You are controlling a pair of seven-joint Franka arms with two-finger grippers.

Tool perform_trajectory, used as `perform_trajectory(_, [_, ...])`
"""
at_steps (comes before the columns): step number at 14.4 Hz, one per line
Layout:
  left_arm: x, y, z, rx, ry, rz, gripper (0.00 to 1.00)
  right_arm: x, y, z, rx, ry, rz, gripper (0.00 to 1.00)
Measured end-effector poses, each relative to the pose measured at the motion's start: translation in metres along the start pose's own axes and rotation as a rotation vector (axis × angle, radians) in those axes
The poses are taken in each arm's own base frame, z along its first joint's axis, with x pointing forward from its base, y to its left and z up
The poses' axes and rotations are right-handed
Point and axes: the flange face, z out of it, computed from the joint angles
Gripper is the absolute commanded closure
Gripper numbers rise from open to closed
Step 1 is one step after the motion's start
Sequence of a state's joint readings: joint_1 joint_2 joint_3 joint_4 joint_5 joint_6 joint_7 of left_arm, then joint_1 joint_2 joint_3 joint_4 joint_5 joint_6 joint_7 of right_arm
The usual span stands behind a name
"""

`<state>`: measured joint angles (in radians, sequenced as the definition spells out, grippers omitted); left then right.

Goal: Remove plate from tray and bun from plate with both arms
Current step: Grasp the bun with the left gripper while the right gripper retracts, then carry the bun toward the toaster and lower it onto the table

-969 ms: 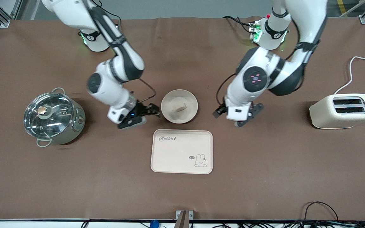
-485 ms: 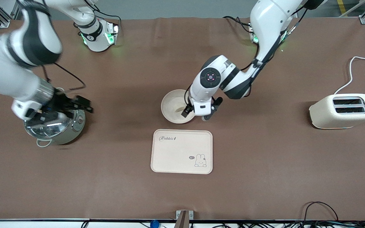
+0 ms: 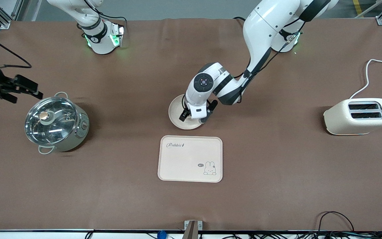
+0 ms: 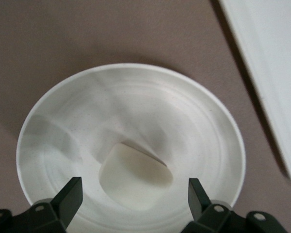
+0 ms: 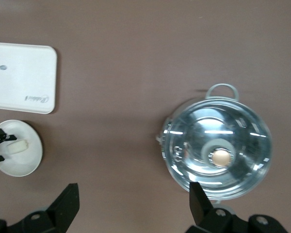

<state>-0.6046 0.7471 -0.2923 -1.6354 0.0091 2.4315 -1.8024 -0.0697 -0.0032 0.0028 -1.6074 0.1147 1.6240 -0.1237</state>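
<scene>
The left gripper (image 3: 196, 117) hangs low over the plate (image 3: 175, 114), fingers (image 4: 70, 193) spread wide either side of the bun (image 4: 135, 177) lying on it. The right gripper (image 3: 23, 90), wide open, waits above the table beside the pot (image 3: 56, 122), well apart from the plate

A cream tray (image 3: 190, 159) with a rabbit drawing and the word "Rabbit" lies flat on the brown table (image 3: 277, 186). From the tray, a steel pot (image 3: 56, 122) with a glass lid stands toward the right arm's end. A cream toaster (image 3: 358, 116) stands toward the left arm's end, its white cord (image 3: 366, 76) trailing off the table's edge.
</scene>
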Motion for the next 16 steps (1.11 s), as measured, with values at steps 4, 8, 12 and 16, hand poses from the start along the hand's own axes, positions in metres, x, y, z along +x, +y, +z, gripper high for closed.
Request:
perform_trajectory(4, [-0.007,-0.005,0.019,0.012,0.007,0.005,0.25,-0.014,0.011,-0.013,-0.076,-0.025,0.007,0.00])
perform_trajectory(8, [-0.007,-0.004,0.024,0.006,0.005,0.004,0.51,-0.028,0.018,-0.025,-0.135,-0.050,0.015,0.00])
perform_trajectory(12, [-0.003,0.005,0.013,-0.016,0.013,0.006,0.52,-0.029,0.016,-0.025,-0.143,-0.061,0.010,0.00])
perform_trajectory(16, [0.045,0.033,-0.061,-0.043,0.064,-0.046,0.49,-0.028,0.005,-0.024,-0.143,-0.066,-0.009,0.00])
